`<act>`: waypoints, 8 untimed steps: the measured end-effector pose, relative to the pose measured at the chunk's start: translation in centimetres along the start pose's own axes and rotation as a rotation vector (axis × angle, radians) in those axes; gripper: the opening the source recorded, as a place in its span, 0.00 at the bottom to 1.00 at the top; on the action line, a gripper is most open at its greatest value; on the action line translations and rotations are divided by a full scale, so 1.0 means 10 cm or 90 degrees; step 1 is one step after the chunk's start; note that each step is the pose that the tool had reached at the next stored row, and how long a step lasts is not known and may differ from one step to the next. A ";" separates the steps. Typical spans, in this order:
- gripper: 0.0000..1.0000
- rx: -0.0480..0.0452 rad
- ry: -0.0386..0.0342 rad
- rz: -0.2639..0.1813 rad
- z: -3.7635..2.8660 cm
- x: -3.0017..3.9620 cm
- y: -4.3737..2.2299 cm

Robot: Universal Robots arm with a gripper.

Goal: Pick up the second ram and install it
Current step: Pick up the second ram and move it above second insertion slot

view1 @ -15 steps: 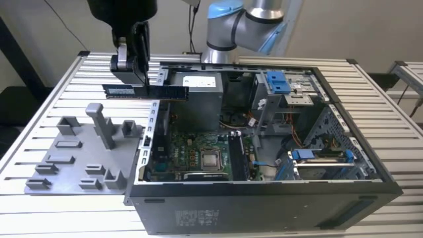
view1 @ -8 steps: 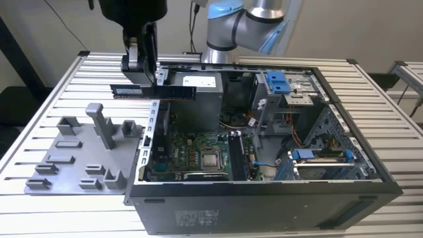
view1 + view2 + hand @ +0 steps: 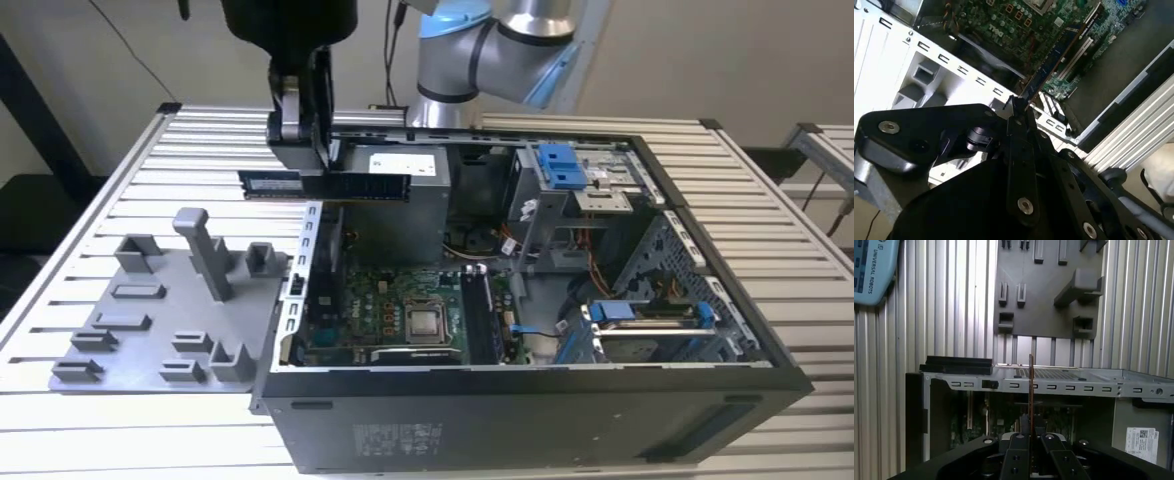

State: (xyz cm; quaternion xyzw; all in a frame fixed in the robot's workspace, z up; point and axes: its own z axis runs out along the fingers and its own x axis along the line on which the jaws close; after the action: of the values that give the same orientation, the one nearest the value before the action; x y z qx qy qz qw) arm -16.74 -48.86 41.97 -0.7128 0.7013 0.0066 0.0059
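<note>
The second ram (image 3: 367,186) is a long, thin, flat stick with a dark board and a row of black chips along its face. It lies level in the air with its long edge horizontal. In the first wrist view it shows edge-on as one narrow line (image 3: 1031,390). It hangs above the wall of the open computer case (image 3: 534,400) that faces the grey holder tray (image 3: 134,352), higher than both and touching neither. The gripper (image 3: 315,160) has its black fingers closed tight on the stick, left of its middle in the exterior view, so that both ends stick out. The case lies on its side on a table (image 3: 160,180) of silver ribbed slats, with the green motherboard (image 3: 387,300) showing inside it. The tray sits just beside the case, on the exterior view's left. A plain pale wall stands behind, and part of another slatted table (image 3: 821,140) shows at the exterior view's right edge. There is one stick in the fingers, one tray, one case and one arm (image 3: 494,50).
</note>
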 end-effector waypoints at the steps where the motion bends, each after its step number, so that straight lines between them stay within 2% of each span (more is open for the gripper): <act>1: 0.14 0.0000 0.0000 0.000 0.000 0.000 -0.014; 8: 0.14 -0.0001 0.0000 -0.003 0.000 0.002 -0.115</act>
State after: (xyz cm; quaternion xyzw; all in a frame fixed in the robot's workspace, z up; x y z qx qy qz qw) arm -15.59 -48.86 41.98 -0.7144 0.6997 0.0067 0.0059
